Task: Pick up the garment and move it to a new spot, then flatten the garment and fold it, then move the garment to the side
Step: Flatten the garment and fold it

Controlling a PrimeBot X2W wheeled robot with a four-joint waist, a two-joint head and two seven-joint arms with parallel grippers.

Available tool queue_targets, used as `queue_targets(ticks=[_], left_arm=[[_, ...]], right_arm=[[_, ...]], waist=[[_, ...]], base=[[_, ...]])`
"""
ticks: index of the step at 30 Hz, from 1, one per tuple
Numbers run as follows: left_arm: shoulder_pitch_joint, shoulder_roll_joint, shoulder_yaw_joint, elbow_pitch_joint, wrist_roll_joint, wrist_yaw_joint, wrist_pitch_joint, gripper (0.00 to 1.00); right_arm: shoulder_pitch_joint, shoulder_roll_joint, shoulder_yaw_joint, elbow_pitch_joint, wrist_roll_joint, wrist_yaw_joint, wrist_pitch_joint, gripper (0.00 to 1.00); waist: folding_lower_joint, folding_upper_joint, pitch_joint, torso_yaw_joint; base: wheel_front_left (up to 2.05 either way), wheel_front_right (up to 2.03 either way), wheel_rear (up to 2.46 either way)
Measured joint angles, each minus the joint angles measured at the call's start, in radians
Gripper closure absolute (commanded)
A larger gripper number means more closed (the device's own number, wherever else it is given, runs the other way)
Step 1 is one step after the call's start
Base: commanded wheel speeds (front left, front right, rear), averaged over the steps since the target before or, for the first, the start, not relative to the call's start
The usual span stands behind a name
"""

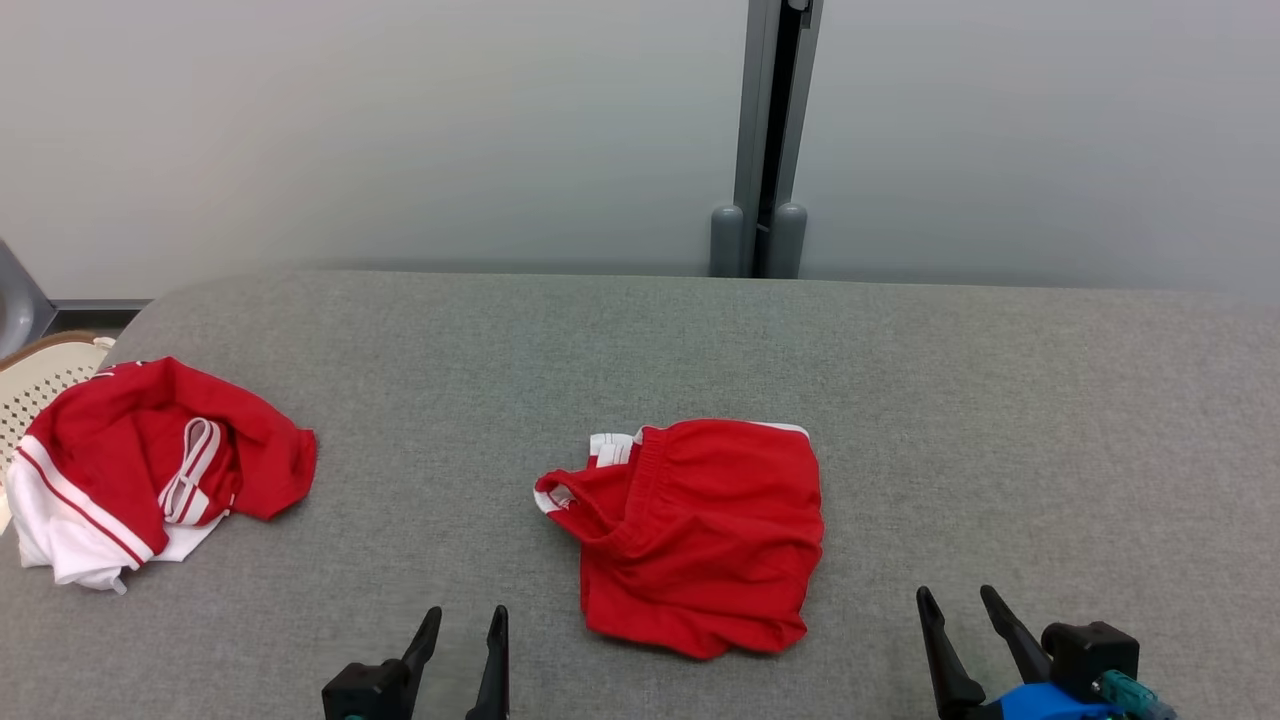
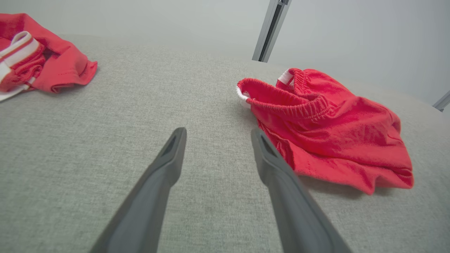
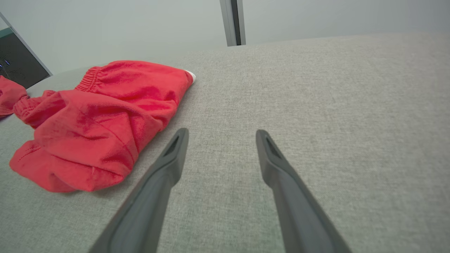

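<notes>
The red shorts (image 1: pixel 710 535) lie rumpled mid-bench (image 1: pixel 1000 400), touching neither claw. Flattening looks like the step in hand, best done by pinching the waistband's ends and drawing outward, not grabbing the bunched middle. The waistband faces the robot's left; the long axis seems far-to-near. The left claw (image 1: pixel 467 612) and right claw (image 1: pixel 955 592) stand apart, empty.

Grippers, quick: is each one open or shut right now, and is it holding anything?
Left gripper: open, holding nothing.
Right gripper: open, holding nothing.
</notes>
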Motion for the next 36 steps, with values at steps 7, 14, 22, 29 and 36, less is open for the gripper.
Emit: queue_targets(ticks=[7, 14, 22, 29, 36], left_arm=[[0.004, 0.0, -0.027, 0.006, 0.013, -0.005, 0.0, 0.0], [-0.004, 0.0, -0.055, 0.014, 0.018, -0.012, 0.0, 0.0], [-0.023, 0.0, -0.09, 0.026, 0.007, -0.018, 0.0, 0.0], [-0.042, 0.0, -0.116, 0.036, -0.019, -0.02, 0.0, 0.0], [-0.062, 0.0, -0.142, 0.034, -0.038, -0.015, 0.0, 0.0]], right_arm=[[-0.002, 0.0, 0.028, 0.012, 0.021, 0.0, 0.0, 0.0], [-0.124, 0.0, 0.136, 0.044, 0.071, 0.0, 0.0, 0.0], [-0.358, 0.0, 0.258, 0.144, 0.129, 0.0, 0.049, 0.0], [-0.467, 0.001, 0.291, 0.264, 0.23, 0.0, 0.112, 0.0], [-0.517, 0.001, 0.326, 0.374, 0.277, 0.0, 0.13, 0.0]], waist=[[0.0, 0.0, -0.002, 0.01], [0.0, 0.0, 0.014, 0.054], [0.0001, 0.0, 0.051, 0.128], [0.0001, 0.0, 0.091, 0.19], [0.0002, 0.0, 0.136, 0.226]], base=[[0.0, 0.0, 0.0], [0.0, 0.0, 0.0], [0.0, 0.0, 0.0], [0.0, 0.0, 0.0], [0.0, 0.0, 0.0]])
